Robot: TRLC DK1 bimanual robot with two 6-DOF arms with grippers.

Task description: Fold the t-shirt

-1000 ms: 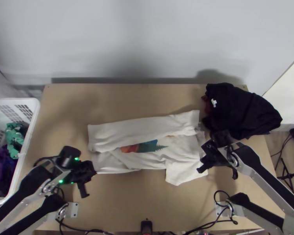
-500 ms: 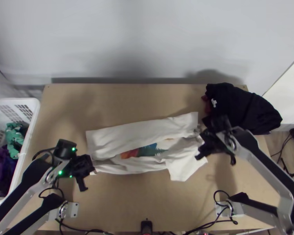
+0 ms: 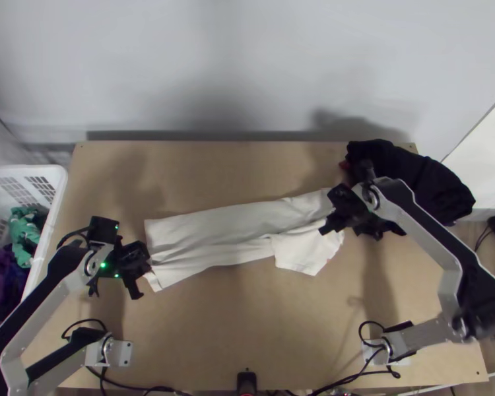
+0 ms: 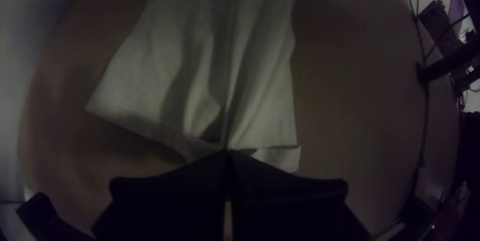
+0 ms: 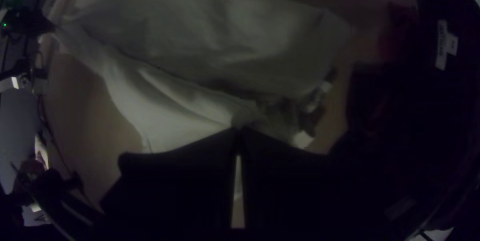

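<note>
The white cloth t-shirt (image 3: 228, 231) lies mid-worktop (image 3: 247, 323) as a long narrow strip, its long axis running btwn the two arms w/ a slight slant: collar end by the R arm, farther from the near edge; hem end by the L arm. The L pincer (image 4: 228, 157) is closed on the hem, fingertips together w/ cloth pinched; the R pincer (image 5: 239, 133) is likewise closed, tips nipping cloth near the collar.

Prob. step: second lengthwise fold, near side over the far panel. The coming move turns on the far long edge, which lies beyond both tips; each pincer would need to carry its end across in step, parallel to that edge, then lower & let go. Main risk: a skewed fold, esp. w/ the loose sleeve flap (image 3: 307, 254) on the near side. The black cloth pile (image 3: 412, 181) sits just beside the R end.
</note>
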